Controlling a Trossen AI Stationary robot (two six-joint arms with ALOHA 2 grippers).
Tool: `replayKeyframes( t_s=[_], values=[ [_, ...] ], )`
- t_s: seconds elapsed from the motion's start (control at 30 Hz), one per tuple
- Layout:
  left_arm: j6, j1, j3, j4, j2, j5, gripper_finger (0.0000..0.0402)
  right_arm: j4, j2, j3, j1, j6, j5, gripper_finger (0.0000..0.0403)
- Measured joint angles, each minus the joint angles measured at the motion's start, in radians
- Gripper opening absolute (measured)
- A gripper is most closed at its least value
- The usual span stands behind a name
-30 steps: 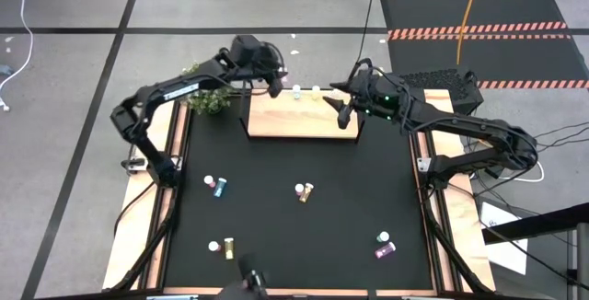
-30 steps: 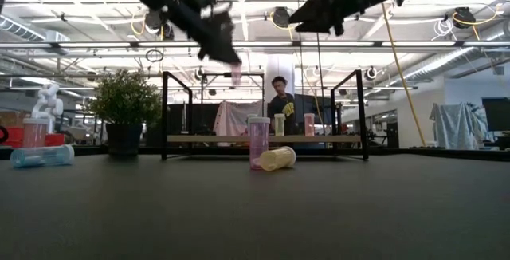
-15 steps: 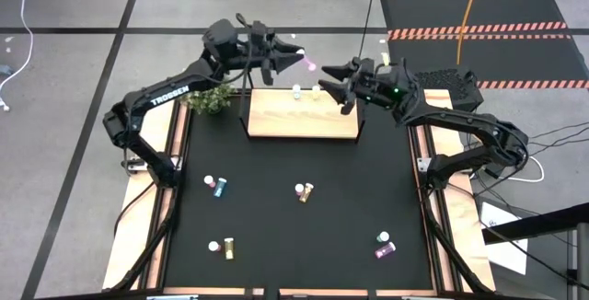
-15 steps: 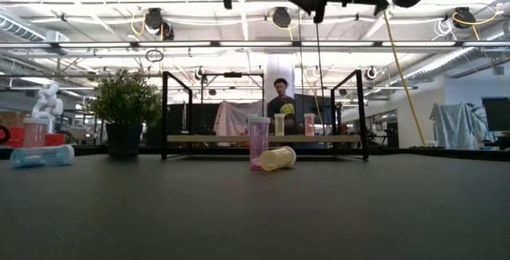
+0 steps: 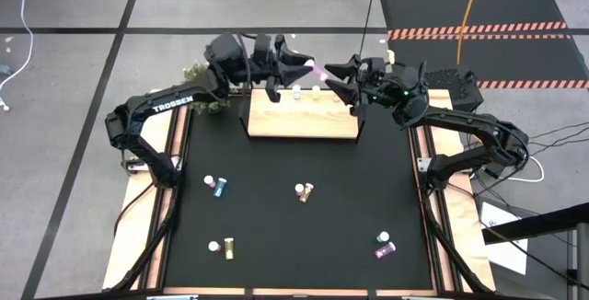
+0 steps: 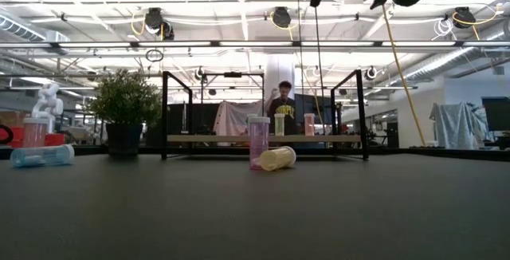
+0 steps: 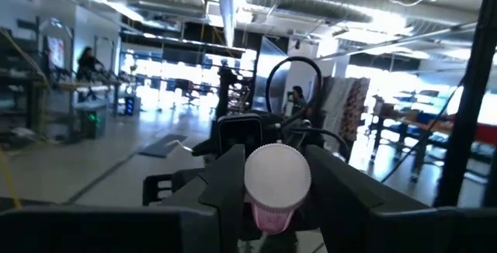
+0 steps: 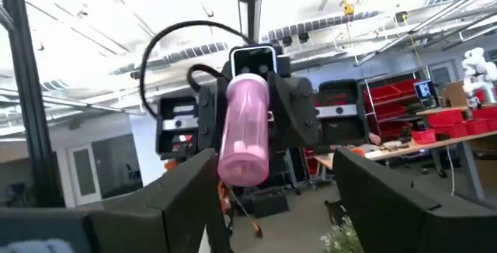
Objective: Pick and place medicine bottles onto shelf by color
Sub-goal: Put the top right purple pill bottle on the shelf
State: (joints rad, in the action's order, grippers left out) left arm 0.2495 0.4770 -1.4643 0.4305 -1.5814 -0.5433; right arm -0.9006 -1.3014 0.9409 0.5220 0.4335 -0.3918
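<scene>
The black desk (image 5: pixel 294 236) spreads wide between its wooden side rails, with broad bare stretches along the near edge and through the middle. At its far edge sits the shelf (image 5: pixel 301 123), a pale wooden board with thin black posts at the corners; the low view shows open room above the board between the posts.

Both arms are raised over the shelf's far edge, facing each other. The left pincer (image 5: pixel 304 64) is clenched on a pink bottle (image 5: pixel 316 64), held out sideways in the air with its white cap toward its own wrist camera and its pink base toward the right arm. The right pincer (image 5: pixel 339 70) hangs just beside it, its fingers (image 8: pixel 190 183) spread apart with the bottle between them but not touching.

A small potted plant (image 5: pixel 208 98) stands off the shelf's left corner, beside the left arm.

A few bottles on the shelf (image 5: pixel 296 92) stand along its far edge. On the desk, two bottles (image 5: pixel 215 185) lie left of centre, two more (image 5: pixel 304 191) at the centre, another pair (image 5: pixel 222 246) near the front left, and a pair (image 5: pixel 384 244) near the front right, each group well apart from the others.
</scene>
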Motion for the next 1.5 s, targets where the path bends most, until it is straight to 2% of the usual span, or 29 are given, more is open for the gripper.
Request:
replayKeyframes(
  t_s=[0.3, 0.47, 0.77, 1.03, 1.23, 1.5],
  values=[
    [-0.054, -0.034, 0.0, 0.0, -0.017, 0.074, 0.0131, 0.007, -0.001, 0.0, 0.0, -0.025, -0.011, 0.0216],
    [-0.058, -0.042, 0.001, 0.0, -0.034, 0.075, 0.0131, 0.0, 0.0, 0.0, 0.0, -0.054, -0.084, 0.0188],
    [-0.045, -0.039, 0.001, 0.079, -0.034, 0.081, 0.0131, 0.002, -0.001, 0.0, 0.0, -0.056, -0.085, 0.0128],
    [-0.037, -0.039, 0.001, 0.069, -0.033, 0.081, 0.0131, -0.015, -0.001, 0.0, 0.001, -0.056, -0.084, 0.009],
    [-0.035, -0.031, 0.001, 0.068, -0.033, 0.066, 0.0131, -0.015, -0.001, 0.0, 0.001, -0.07, -0.083, 0.0093],
    [-0.035, -0.019, 0.001, 0.067, -0.033, 0.064, 0.0131, -0.015, -0.001, 0.0, 0.003, -0.083, -0.082, 0.0146]
  ],
)
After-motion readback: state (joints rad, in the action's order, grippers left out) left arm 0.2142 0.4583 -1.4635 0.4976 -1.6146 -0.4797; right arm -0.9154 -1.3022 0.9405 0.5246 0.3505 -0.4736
